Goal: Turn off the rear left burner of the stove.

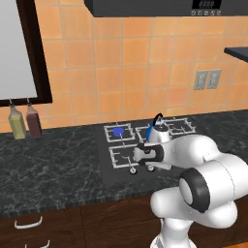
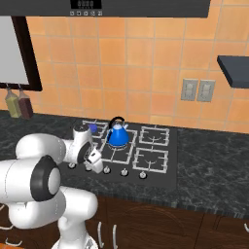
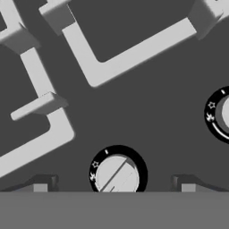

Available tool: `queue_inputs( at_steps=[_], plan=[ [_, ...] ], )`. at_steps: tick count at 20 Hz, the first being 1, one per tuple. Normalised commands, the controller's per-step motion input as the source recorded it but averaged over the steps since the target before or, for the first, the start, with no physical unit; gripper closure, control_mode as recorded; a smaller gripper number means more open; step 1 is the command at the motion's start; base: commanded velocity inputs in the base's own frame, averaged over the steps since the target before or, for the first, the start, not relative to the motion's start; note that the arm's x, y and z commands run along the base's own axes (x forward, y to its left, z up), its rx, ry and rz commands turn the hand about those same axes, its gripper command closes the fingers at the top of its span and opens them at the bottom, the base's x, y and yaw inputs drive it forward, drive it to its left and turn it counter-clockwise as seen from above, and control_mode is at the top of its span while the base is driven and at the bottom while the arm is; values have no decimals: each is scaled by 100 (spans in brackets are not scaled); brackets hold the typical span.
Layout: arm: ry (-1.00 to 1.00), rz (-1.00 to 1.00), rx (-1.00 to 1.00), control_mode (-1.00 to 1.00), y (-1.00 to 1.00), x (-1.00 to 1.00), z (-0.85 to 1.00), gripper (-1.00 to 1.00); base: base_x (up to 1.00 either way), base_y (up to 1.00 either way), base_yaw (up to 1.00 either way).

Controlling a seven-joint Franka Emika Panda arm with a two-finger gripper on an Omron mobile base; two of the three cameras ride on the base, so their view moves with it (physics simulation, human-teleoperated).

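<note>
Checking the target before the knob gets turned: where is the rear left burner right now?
The rear left burner, its centre bright blue, sits at the back left corner of the stove in the left base view, left of the blue kettle and behind the front left grate.

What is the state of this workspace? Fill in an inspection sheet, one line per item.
Surface: dark marbled stone counter, holding the flat black glass stove.
Job's things: rear left burner, square pale-grey grate, shows a bright-blue disc at its centre. Round silver knob lies between the fingertips.
Clutter: blue round kettle with black handle on a middle grate; two bottles by the wall.
Grippers: gripper open, straddling the knob, low over the stove's front.
Cables: nothing seen.
Surroundings: orange tiled wall, wall sockets, dark range hood.
</note>
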Motion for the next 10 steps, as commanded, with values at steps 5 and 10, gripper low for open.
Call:
queue_inputs(
  at_steps=[5,10],
  plan=[
    [0,0,0,-100,0,6,-1,-100,0,0,0],
    [0,0,0,-100,0,-4,-21,-100,0,0,0]
  ],
)
